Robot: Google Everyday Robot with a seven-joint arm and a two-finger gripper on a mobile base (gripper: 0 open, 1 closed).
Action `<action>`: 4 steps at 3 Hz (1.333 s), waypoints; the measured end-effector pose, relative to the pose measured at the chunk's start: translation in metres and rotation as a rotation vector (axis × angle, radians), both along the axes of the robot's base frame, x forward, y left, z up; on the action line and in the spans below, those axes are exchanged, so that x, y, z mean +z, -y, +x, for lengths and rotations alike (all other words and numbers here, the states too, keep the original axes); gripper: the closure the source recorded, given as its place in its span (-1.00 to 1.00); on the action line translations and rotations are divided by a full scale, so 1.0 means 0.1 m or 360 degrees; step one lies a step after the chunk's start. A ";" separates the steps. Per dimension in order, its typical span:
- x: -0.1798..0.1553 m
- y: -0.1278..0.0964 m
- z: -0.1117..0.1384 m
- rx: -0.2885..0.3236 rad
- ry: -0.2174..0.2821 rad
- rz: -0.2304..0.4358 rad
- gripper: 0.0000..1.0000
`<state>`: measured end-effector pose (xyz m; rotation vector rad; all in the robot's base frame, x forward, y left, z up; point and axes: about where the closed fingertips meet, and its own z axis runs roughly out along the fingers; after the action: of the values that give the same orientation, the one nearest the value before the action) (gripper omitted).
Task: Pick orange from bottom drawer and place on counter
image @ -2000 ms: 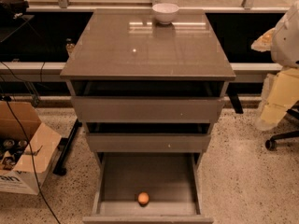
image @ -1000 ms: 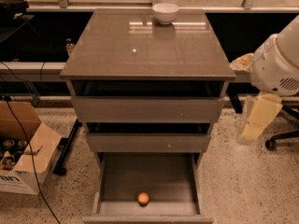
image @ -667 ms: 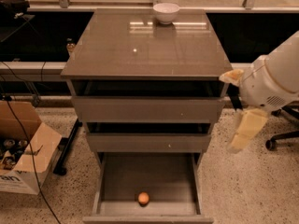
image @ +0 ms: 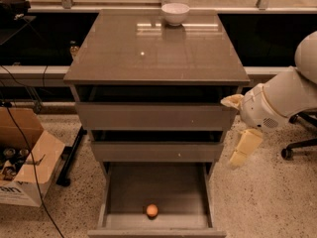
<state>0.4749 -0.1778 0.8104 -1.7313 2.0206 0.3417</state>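
Claw (image: pixel 231 131) sat open & empty just right of the middle drawer (image: pixel 156 151), so I figured I'd go low, centring over the orange (image: pixel 152 210) at the front of the bottom drawer (image: pixel 158 185) w/o clipping the overhang.

The white arm (image: pixel 297 89) reaches in from the right edge and slopes down and to the left, ending in a rounded wrist (image: pixel 260 112). The tool (image: pixel 229 132) hangs in the air at mid-height on the right side of the view. Its two cream fingers are spread wide (the upper finger (image: pixel 232 101) points left, the lower finger (image: pixel 244 148) angles downward).
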 end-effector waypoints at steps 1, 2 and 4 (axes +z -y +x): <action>-0.05 0.01 -0.01 -0.0067 0.0012 -0.0011 -1.00; -0.40 -0.11 0.06 -0.0121 0.0000 0.0119 -1.00; -1.42 -0.59 0.43 -0.0174 -0.0061 0.0546 -1.00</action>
<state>0.5176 -0.1191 0.6680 -1.4090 1.9385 0.6469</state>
